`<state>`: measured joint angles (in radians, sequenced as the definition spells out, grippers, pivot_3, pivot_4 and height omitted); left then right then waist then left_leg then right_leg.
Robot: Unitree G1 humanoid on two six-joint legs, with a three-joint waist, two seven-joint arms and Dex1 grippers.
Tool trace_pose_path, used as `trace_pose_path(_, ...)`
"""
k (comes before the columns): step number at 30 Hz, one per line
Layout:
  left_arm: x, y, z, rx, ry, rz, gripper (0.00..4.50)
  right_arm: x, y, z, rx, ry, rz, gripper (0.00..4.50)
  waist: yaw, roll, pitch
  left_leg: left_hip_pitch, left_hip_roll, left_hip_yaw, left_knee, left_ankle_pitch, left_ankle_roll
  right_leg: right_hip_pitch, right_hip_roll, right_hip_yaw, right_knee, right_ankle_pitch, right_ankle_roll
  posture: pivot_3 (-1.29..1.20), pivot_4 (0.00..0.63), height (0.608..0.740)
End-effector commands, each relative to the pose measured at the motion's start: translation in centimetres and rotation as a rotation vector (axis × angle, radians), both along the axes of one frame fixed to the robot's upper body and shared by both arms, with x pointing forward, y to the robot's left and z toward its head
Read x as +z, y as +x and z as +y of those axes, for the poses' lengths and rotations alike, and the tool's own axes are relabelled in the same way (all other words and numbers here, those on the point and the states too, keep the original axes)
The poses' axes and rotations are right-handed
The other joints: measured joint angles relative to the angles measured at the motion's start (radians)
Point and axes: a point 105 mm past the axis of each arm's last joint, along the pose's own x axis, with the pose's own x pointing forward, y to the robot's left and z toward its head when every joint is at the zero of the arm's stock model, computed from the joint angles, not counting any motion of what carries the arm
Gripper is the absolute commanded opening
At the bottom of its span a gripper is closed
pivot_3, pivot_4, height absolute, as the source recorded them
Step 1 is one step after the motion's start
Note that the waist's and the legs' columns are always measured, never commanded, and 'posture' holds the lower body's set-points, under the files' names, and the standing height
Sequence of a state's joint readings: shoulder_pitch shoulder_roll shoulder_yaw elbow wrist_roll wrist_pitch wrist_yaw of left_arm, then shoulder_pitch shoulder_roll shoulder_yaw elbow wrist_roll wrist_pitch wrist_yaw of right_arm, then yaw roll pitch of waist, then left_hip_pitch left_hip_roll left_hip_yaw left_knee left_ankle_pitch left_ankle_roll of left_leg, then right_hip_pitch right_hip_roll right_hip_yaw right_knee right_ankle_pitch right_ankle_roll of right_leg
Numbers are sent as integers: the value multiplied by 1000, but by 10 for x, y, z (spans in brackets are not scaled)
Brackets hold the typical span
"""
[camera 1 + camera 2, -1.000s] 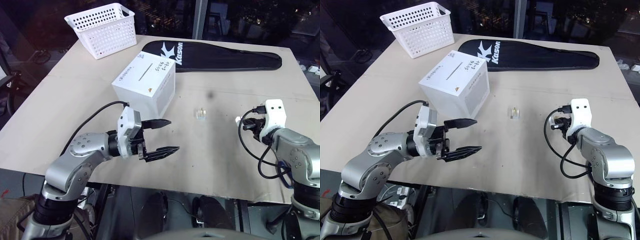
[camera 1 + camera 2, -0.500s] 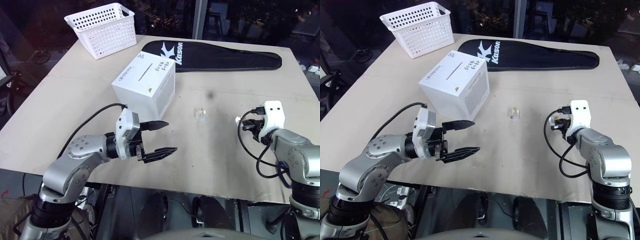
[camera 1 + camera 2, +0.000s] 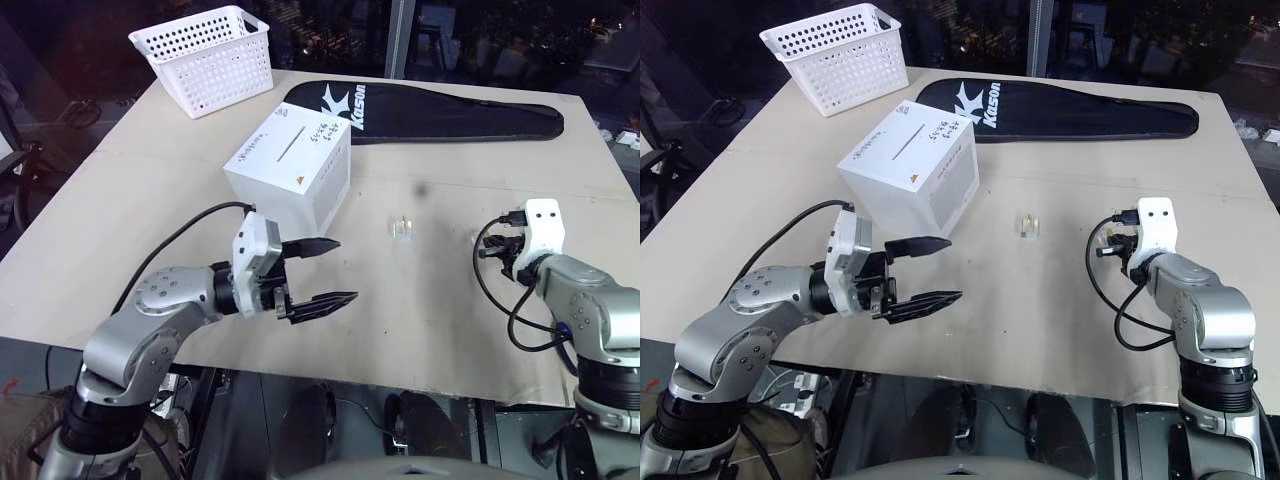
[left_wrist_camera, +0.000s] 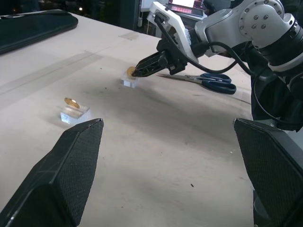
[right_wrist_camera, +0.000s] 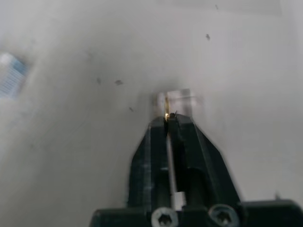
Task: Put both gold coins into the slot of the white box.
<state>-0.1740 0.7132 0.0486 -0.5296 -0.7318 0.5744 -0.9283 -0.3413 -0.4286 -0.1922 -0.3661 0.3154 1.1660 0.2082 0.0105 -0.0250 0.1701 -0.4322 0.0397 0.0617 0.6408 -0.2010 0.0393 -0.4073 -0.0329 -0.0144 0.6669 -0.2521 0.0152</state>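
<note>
Here, tiny shiny gold coin (image 5: 166, 113) pinched in right tool (image 5: 168, 121), left tool (image 3: 318, 272) spread wide.

Bare tabletop (image 3: 180, 200) is lying open across the left and the near middle of the frame. The white box (image 3: 288, 172) is standing up left of centre, blocking any straight path from the left gripper (image 3: 325, 272), hanging wide open below it, toward the basket (image 3: 208, 57) at upper left. A black racket bag (image 3: 440, 112) is stretching across the upper right. A clear holder (image 3: 401, 227) is sitting mid-table, and scissors (image 4: 210, 81) are lying behind the right gripper (image 4: 135, 73).
</note>
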Motion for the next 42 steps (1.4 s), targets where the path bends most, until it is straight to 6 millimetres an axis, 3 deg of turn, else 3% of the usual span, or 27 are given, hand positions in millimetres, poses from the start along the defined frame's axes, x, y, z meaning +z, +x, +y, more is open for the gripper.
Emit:
trace_pose_path(1,13,-5,-3,-26,-7,-49,4500,9,3,-2,-6,-12,-43,21,0,0,0,0,0,0,0,0,0,0,0,0,0,0,0,0,150,740)
trace_pose_path(6,19,-2,-4,-28,-26,-67,4500,15,-1,-3,10,-21,-68,21,0,0,0,0,0,0,0,0,0,0,0,0,0,0,0,0,150,740)
trace_pose_path(10,36,3,-8,-12,-119,-79,4500,37,-9,3,119,-20,-166,21,2,1,1,-1,0,0,0,0,0,0,0,0,0,0,0,0,150,740)
trace_pose_path(13,49,6,-10,-82,-184,42,4500,68,-38,49,453,101,-259,21,1,1,1,-1,0,-1,0,0,0,0,0,0,0,-2,3,0,150,740)
trace_pose_path(16,59,12,-10,-113,-215,81,3729,81,-62,85,686,182,-268,0,-7,1,1,0,1,-1,0,0,0,0,2,-1,0,-2,4,0,150,740)
trace_pose_path(18,63,15,-12,-117,-217,91,2769,88,-75,104,807,206,-280,0,-17,1,1,0,1,-1,0,0,0,0,2,0,0,-2,4,0,150,740)
trace_pose_path(19,64,16,-12,-127,-217,101,2769,92,-78,111,852,216,-288,0,-21,0,1,0,1,-1,0,0,0,0,2,0,0,-2,4,0,150,740)
trace_pose_path(21,63,14,-14,-149,-206,116,2043,99,-83,123,920,241,-301,0,-24,0,1,0,1,-1,0,0,0,0,1,0,0,-2,4,0,150,740)
trace_pose_path(23,60,12,-14,-164,-192,124,1600,102,-87,132,972,252,-307,0,-24,0,1,0,1,0,0,0,0,0,1,0,0,-1,3,0,150,740)
trace_pose_path(24,60,11,-15,-167,-186,123,1027,103,-88,134,987,252,-305,0,-24,0,1,0,1,-1,0,0,0,0,1,0,0,-1,3,0,150,740)
trace_pose_path(42,56,5,-20,-179,-178,126,1027,118,-96,152,1127,274,-314,0,-21,0,1,0,0,-1,0,0,0,0,0,0,0,0,0,0,150,740)
